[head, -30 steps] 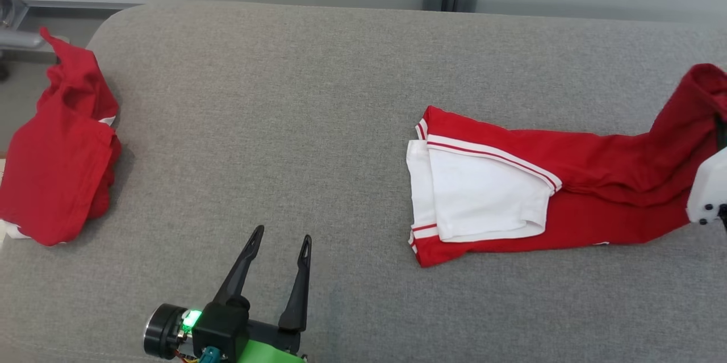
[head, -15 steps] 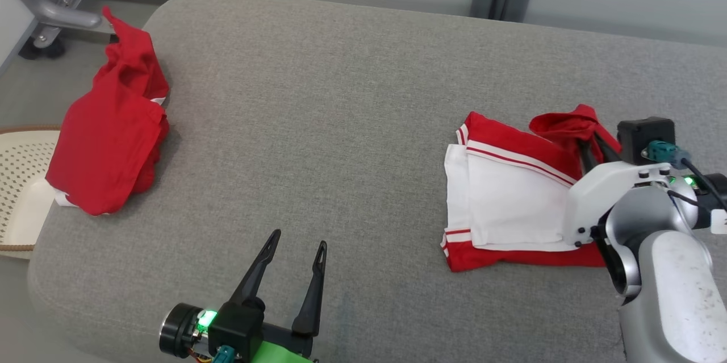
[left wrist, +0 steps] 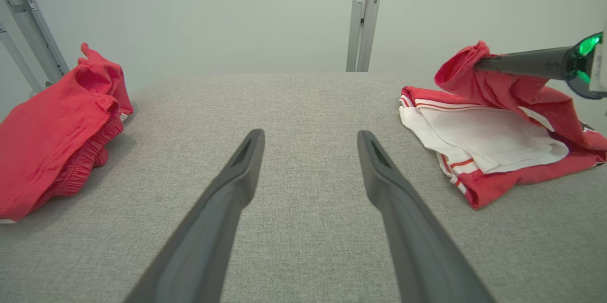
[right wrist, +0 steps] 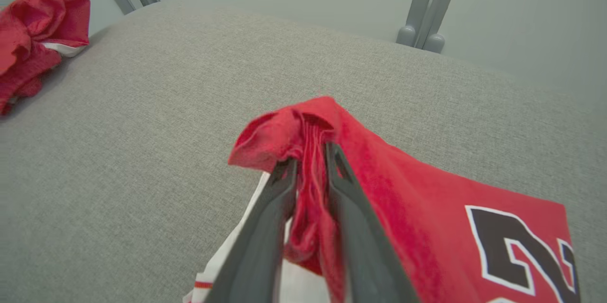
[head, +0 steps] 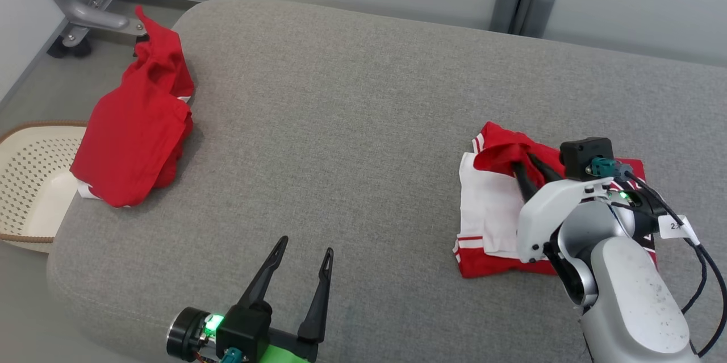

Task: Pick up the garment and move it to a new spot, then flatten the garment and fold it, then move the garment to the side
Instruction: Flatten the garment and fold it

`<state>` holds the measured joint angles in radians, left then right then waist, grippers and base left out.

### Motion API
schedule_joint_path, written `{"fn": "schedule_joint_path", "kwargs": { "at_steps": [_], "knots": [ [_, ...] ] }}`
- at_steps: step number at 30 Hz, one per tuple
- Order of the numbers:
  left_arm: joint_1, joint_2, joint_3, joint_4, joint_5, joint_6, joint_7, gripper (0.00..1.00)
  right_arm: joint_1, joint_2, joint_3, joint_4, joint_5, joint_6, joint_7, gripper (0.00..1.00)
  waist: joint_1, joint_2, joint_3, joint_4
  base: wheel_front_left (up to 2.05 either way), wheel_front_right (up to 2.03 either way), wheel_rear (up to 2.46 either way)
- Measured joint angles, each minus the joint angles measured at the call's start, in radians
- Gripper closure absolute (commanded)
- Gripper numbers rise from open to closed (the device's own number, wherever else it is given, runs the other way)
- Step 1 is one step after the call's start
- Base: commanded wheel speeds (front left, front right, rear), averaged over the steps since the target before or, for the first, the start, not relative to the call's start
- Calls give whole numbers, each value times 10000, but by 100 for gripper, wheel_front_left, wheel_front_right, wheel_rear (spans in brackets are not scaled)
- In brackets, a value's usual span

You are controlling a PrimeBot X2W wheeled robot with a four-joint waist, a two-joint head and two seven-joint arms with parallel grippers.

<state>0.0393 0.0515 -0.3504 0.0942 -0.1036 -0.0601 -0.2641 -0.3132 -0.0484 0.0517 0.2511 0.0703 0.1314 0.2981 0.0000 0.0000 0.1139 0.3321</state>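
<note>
The garment [head: 487,212], a red jersey with a white inner layer and striped trim, lies at the right of the grey padded surface [head: 341,124]. Its red end is doubled back over the white part. My right gripper [head: 521,163] is shut on that raised red fold, a little above the white layer. The right wrist view has bunched red cloth [right wrist: 403,189] pinched between the fingers of the right gripper [right wrist: 310,156], with a black number beside them. In the left wrist view the garment [left wrist: 493,137] lies at the right. My left gripper [head: 305,245] stands open near the front edge, with nothing between the fingers [left wrist: 310,134].
A second red garment [head: 133,130] lies crumpled on the surface's left edge. Beyond that edge a cream perforated basket [head: 28,164] sits on the floor. A grey metal frame [head: 85,8] stands at the back left and grey posts [head: 525,2] behind the surface.
The head camera has turned, shifting the whole picture. My right gripper has carried the garment's red end leftward over the white part, doubling the garment. The left gripper stayed open and still.
</note>
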Motion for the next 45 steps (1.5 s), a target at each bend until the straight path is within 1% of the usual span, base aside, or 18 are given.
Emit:
{"fn": "schedule_joint_path", "kwargs": {
  "at_steps": [2,5,7,10,13,14,17,20,23,24,25,26,27,32,35,38,43,45],
  "knots": [
    [8,0,10,2,-10,33,0,0,-58,-8,153,12,479,-2,-234,0,0,0,-47,-31,0,0,0],
    [18,-2,13,13,-23,35,0,0,-141,10,426,-176,1941,0,-825,0,0,0,-132,-136,0,0,0],
    [50,-4,8,15,-23,36,0,0,-171,10,311,-316,2966,0,-1191,0,0,0,-202,-223,0,0,0],
    [157,-4,21,2,-23,81,0,0,-169,12,-226,-451,3507,-4,-1684,0,0,0,-319,-412,0,0,0],
    [212,-8,52,-98,-23,105,0,0,-138,10,-1076,-568,3221,-6,-2054,0,0,0,-426,-656,0,0,0],
    [235,-8,56,-117,-23,119,0,0,-79,-4,-1356,-606,2945,-10,-2128,0,0,0,-460,-748,0,0,0],
    [285,-12,121,-180,-23,161,0,0,326,-15,-2038,-658,2704,-10,-2228,0,0,0,-555,-1009,0,0,0],
    [344,-15,272,-267,-33,211,0,0,898,-44,-2222,-792,2533,-10,-2522,0,0,0,-657,-1270,0,0,0],
    [430,-13,531,-343,-186,297,0,0,1506,-357,-1728,-846,2949,-8,-3064,0,0,0,-742,-1560,0,0,0],
    [463,-13,612,-385,-213,314,0,0,1720,-487,-1557,-815,3081,-8,-3287,9,0,0,-769,-1671,0,0,0],
    [492,-15,692,-424,-276,345,0,0,1915,-623,-1402,-738,3106,-10,-3521,33,0,0,-790,-1782,0,0,0],
    [508,-13,771,-456,-297,357,0,0,2051,-731,-1271,-652,3162,-10,-3708,11,0,0,-804,-1879,0,0,0],
    [521,-15,861,-487,-328,382,0,0,2160,-834,-1147,-518,3202,-10,-3921,0,0,0,-817,-1999,0,0,0],
    [660,-15,1300,-566,-610,401,0,0,2363,-1032,-420,73,3156,-10,-5037,0,0,0,-894,-2565,0,0,0],
    [915,-15,1524,-577,-725,437,0,0,2536,-1162,-44,305,3074,-10,-5411,0,0,0,-1013,-2827,0,0,0],
    [1098,-15,1710,-593,-794,474,0,0,2727,-1248,146,332,2834,-10,-5555,0,0,0,-1222,-2986,0,0,0],
    [1401,-15,1919,-602,-817,500,0,0,3282,-1262,107,-543,2048,-8,-5609,0,0,0,-1616,-3130,0,0,0],
    [1514,-15,1985,-633,-796,497,0,0,3722,-1254,257,-798,1743,-10,-5607,0,0,0,-1782,-3163,0,0,0]
  ]
}}
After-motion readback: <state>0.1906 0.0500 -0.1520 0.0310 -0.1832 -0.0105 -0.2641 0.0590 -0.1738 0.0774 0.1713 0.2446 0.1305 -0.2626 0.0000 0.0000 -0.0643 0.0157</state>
